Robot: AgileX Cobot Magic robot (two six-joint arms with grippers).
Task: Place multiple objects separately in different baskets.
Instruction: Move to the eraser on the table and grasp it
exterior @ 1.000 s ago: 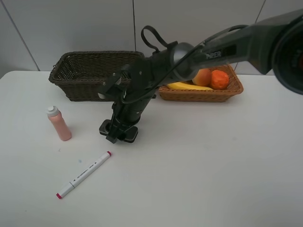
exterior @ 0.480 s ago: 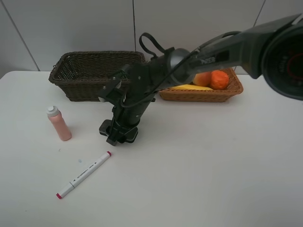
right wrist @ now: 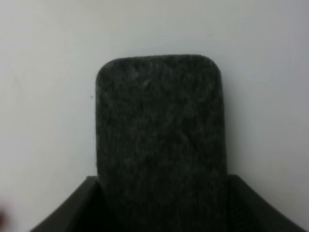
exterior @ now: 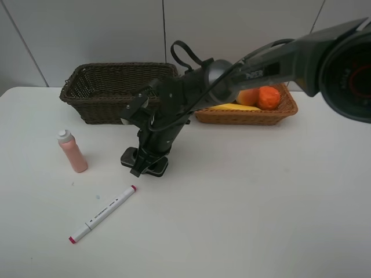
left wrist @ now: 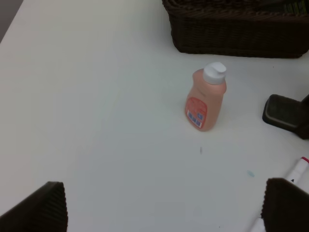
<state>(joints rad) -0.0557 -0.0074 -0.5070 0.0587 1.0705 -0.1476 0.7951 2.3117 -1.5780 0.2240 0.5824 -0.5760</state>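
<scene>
A dark grey eraser block (exterior: 154,168) (right wrist: 159,121) lies flat on the white table in front of the dark basket. My right gripper (exterior: 142,164) (right wrist: 159,193) reaches across from the right, points down onto it, and its fingers press both long sides, shut on the block. A pink bottle (exterior: 72,152) (left wrist: 206,99) stands upright to its left. A white red-tipped marker (exterior: 103,213) (left wrist: 297,170) lies nearer the front. My left gripper (left wrist: 166,205) hovers open over bare table short of the bottle; it does not show in the high view.
The deep dark brown basket (exterior: 104,110) (left wrist: 231,34) stands at the back left. Beside it on the right, the orange-tan basket (exterior: 249,117) holds a banana (exterior: 229,106), a peach (exterior: 249,94) and an orange (exterior: 268,97). The right arm crosses in front of both.
The right gripper has settled slightly lower over the eraser block and drawn its fingers in against its sides. Bottle, marker and baskets have not moved.
</scene>
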